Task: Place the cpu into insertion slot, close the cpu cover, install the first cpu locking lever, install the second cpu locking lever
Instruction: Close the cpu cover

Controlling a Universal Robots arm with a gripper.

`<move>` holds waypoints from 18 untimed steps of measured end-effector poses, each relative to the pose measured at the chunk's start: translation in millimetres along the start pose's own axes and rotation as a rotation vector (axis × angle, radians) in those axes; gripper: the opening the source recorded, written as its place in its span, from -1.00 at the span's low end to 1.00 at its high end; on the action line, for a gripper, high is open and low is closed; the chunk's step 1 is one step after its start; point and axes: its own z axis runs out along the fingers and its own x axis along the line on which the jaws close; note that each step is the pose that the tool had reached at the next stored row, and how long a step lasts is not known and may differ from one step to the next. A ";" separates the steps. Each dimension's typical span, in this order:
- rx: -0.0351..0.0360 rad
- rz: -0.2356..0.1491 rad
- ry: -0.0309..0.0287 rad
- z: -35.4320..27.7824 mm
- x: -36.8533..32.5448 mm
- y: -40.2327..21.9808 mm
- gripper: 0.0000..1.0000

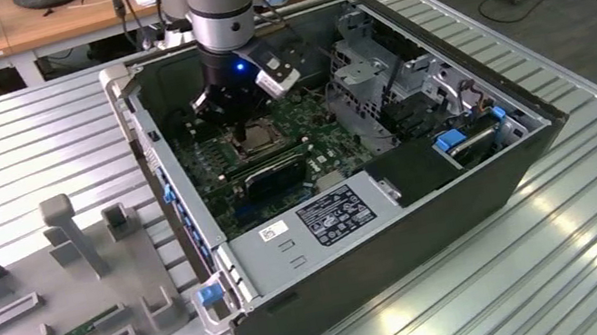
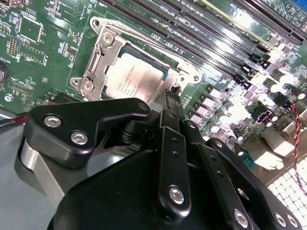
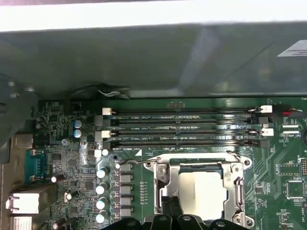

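Satin silver metal, finely brushed, on the cpu (image 2: 132, 76) face. Bright stamped metal, glossy and smooth, for the cpu cover (image 2: 97, 57) framing it. Glossy green lacquer over the motherboard (image 2: 53, 52); shiny black plastic on the memory slots (image 2: 201, 28); polished metal tops on the capacitors (image 3: 101, 189). Matt black, smooth, on the gripper (image 2: 171, 96) links, with bright metal screw heads. Dull grey sheet metal inside the computer case (image 1: 411, 249), darker matt finish outside. Ribbed, brushed metal with soft glare across the table (image 1: 562, 268). Matt grey plastic for the fixture tray (image 1: 54, 312) at the exterior view's left; pale wood on the far desk (image 1: 64, 24).
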 end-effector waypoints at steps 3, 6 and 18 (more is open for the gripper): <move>-0.0004 0.000 -0.0002 2.0 0.0 0.0 -0.79; -0.0002 0.000 -0.0001 5.4 0.0 -0.2 -0.79; -0.0001 0.000 0.0000 14.2 0.1 -0.5 -0.79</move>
